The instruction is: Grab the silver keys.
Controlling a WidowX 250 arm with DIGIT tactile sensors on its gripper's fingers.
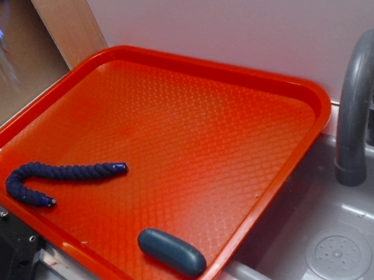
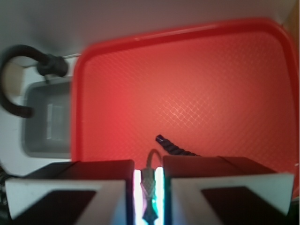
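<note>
The grab looks done: the silver keys [image 2: 149,185] sit pinched between the jaws of the gripper [image 2: 149,206], which are closed to a narrow slit around them. In the exterior view they dangle as a blur [image 1: 1,49] beyond the orange tray's [image 1: 248,79] far left corner. The arm hangs high, pointing down. The blue rope [image 1: 62,173] lies near the tray's left edge and the teal capsule [image 1: 171,251] by its near edge.

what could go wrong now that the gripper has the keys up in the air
The gripper pinches only a thin sliver of the keys, so they could slip out and drop onto the tray. In the exterior view the keys look blurred, perhaps swinging, which may loosen the hold. A fall near the tray's right edge could send them into the sink.
</note>
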